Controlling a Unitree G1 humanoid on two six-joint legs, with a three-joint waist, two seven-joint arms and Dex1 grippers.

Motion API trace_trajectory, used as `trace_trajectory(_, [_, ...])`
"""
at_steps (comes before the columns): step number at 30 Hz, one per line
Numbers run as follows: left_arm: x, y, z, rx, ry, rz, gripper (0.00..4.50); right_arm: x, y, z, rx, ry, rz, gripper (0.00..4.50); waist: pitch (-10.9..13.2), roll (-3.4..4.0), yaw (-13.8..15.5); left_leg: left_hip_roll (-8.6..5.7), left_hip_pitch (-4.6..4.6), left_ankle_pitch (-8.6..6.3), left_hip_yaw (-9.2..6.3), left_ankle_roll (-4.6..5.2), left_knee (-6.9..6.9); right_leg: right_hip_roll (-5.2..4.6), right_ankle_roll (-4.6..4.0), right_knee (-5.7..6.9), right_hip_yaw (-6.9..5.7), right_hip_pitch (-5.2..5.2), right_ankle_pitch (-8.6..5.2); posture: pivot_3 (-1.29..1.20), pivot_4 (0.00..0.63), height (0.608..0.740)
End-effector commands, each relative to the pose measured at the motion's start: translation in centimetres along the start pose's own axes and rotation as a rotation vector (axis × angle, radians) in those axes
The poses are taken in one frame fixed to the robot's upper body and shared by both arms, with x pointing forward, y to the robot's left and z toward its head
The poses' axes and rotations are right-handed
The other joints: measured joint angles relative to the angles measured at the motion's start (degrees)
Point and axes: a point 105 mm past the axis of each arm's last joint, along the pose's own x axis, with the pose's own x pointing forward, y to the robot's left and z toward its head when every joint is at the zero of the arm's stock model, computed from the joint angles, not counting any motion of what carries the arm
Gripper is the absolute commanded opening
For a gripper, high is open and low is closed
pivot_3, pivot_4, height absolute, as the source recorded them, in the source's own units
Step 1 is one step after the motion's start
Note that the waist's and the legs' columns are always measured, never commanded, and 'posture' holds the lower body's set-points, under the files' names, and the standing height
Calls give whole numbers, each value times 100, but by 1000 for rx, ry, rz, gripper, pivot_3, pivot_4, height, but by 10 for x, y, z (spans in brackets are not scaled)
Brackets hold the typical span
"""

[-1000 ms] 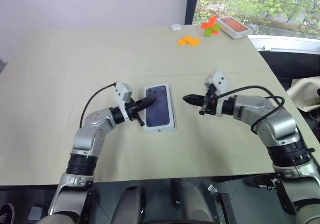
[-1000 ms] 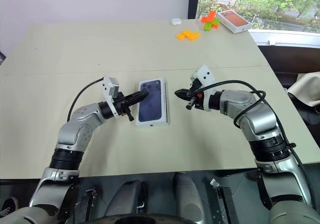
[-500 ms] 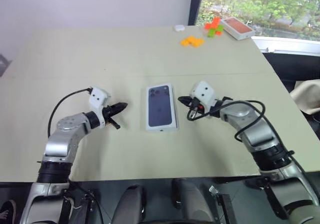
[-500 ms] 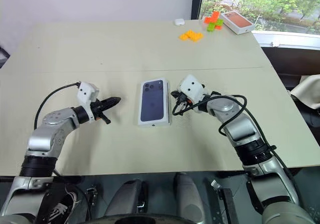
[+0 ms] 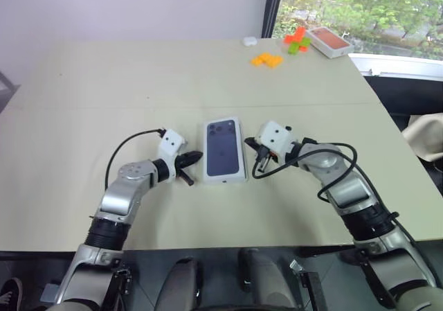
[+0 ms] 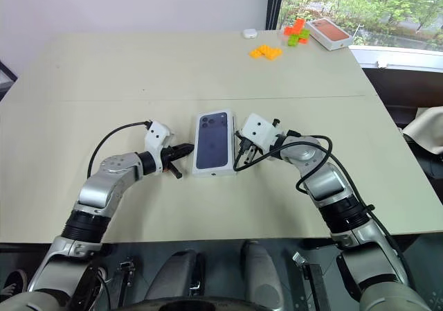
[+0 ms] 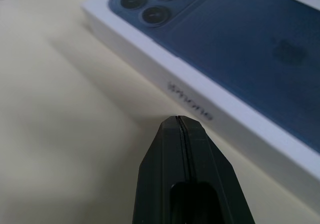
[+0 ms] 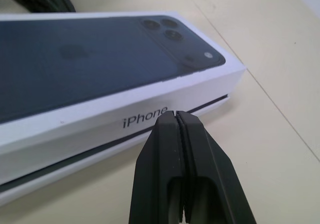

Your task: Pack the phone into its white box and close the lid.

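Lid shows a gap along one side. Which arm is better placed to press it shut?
Right, probably: the shut right gripper sits by the lid side where a dark gap above the white box shows. The shut left gripper flanks the other side.

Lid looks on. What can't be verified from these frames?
- The phone: the lid covers the white box, so its contents are hidden in every view.
- Full seating: the right wrist view shows a dark gap under the lid's rim; the far side is hidden.
- Contact: left gripper and right gripper sit shut beside the box; touching cannot be told.
- The small white object is too small to identify.
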Motion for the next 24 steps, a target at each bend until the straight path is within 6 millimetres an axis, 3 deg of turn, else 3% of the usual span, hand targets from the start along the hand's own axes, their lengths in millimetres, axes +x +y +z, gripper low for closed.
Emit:
trace_trajectory(1, [5, 0, 8, -31, -27, -8, 0, -3, -6, 17, -22, -51, -23, 55, 0, 0, -2, 0, 3, 0, 0, 0, 0, 1, 0, 1, 0, 2, 0, 0, 150, 740])
trace_trajectory(6, [7, -5, 26, -31, -96, -27, 0, -3, -4, 15, -24, -42, -15, 55, 0, 0, 3, -2, -2, 0, -1, 0, 1, -2, 1, -1, 0, 2, 0, 0, 150, 740])
trace_trajectory(17, [6, -8, 43, -17, -147, -33, 0, -2, 4, 10, -51, -14, 21, 55, 0, 0, 3, -2, -2, 0, -3, 0, 1, -2, 1, -1, -1, 1, 0, 0, 150, 740])
trace_trajectory(24, [12, -23, 52, -24, -172, -75, 0, -2, 1, 11, -41, -10, 11, 55, 0, 0, 5, -3, -3, 0, -3, 0, 1, -2, 1, -1, 0, 1, 0, 0, 150, 740])
